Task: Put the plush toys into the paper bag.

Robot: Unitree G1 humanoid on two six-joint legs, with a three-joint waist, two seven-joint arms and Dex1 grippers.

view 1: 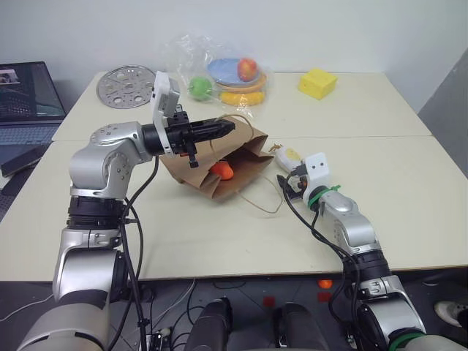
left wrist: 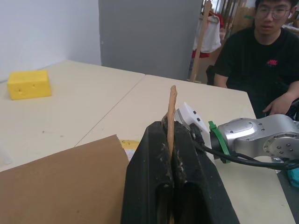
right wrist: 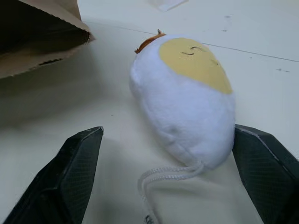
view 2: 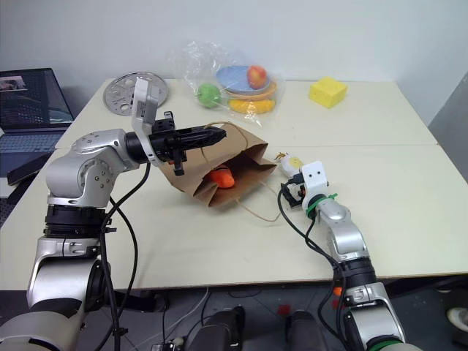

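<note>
The brown paper bag [view 1: 252,156] lies on its side in the middle of the table, its mouth facing me. My left gripper [view 1: 228,129] is shut on the bag's paper handle and holds it lifted. An orange carrot plush toy [view 1: 222,170] sits inside the mouth. The white egg-shaped plush toy [right wrist: 187,102] with a yellow patch lies on the table just right of the bag. My right gripper [right wrist: 173,172] stands open at table level. One of its fingers [right wrist: 77,175] is on each side of the egg's near end.
A clear plastic bag of fruit [view 1: 219,73] and a yellow foam block [view 1: 317,82] sit at the back of the table. A round metal plate [view 1: 126,86] lies at the back left, and a laptop [view 1: 25,95] stands beyond the left edge. A person [left wrist: 261,60] sits beyond my right arm.
</note>
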